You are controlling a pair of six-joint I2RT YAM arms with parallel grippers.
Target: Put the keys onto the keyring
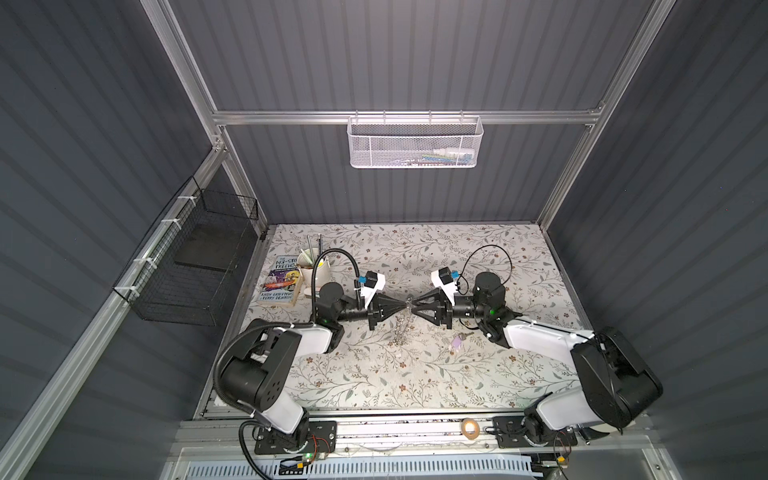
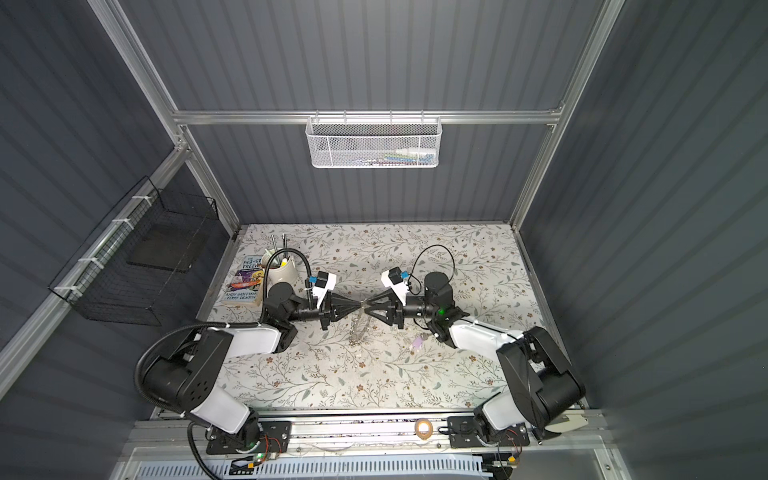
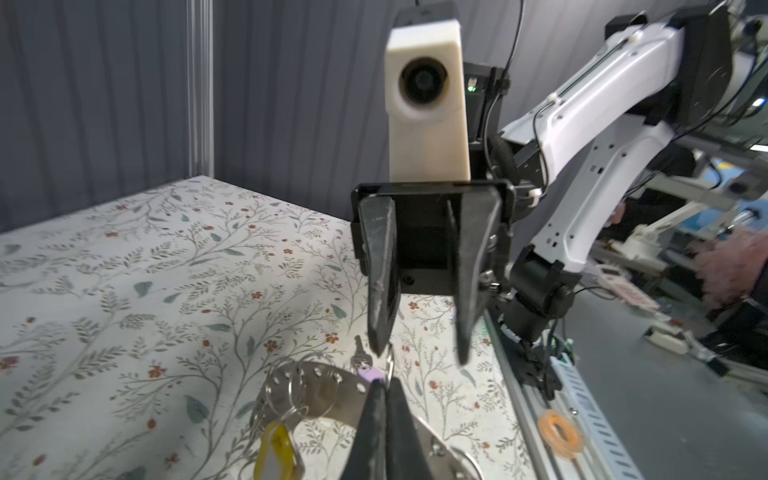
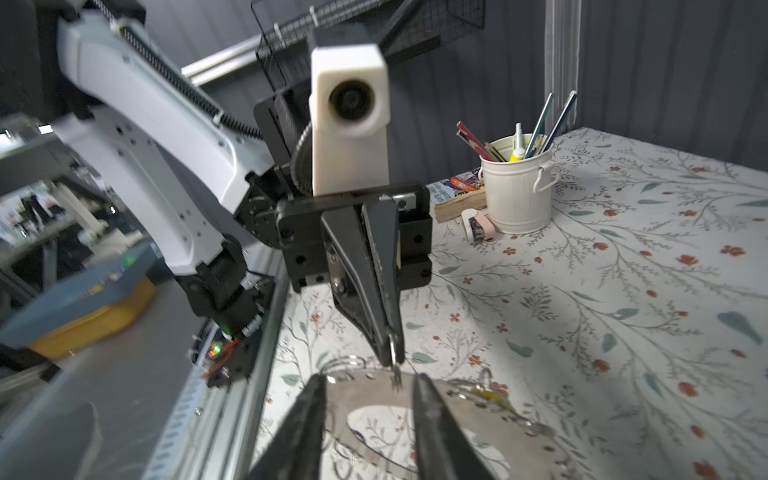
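The keyring (image 3: pixel 316 386), a flat grey ring with wire loops round its rim, hangs tilted above the table in both top views (image 1: pixel 401 332) (image 2: pixel 358 330). My left gripper (image 3: pixel 384 392) (image 1: pixel 405 307) is shut on one wire loop at its upper rim. The yellow-tagged key (image 3: pixel 280 453) (image 4: pixel 486 397) dangles from another loop. My right gripper (image 4: pixel 370 378) (image 1: pixel 415 309) faces the left one tip to tip, open, its fingers (image 3: pixel 380 291) either side of the ring's rim without gripping it. The lilac-tagged key (image 1: pixel 457 341) (image 2: pixel 417 343) (image 3: pixel 368 372) lies on the table under the right arm.
At the back left stand a white pot of pens (image 1: pixel 318 266) (image 4: pixel 517 187), a book (image 1: pixel 280 280) and a small tape roll (image 4: pixel 480 224). A tan tape roll (image 1: pixel 469 428) (image 3: pixel 559 432) sits on the front rail. A black wire basket (image 1: pixel 187 270) hangs on the left wall.
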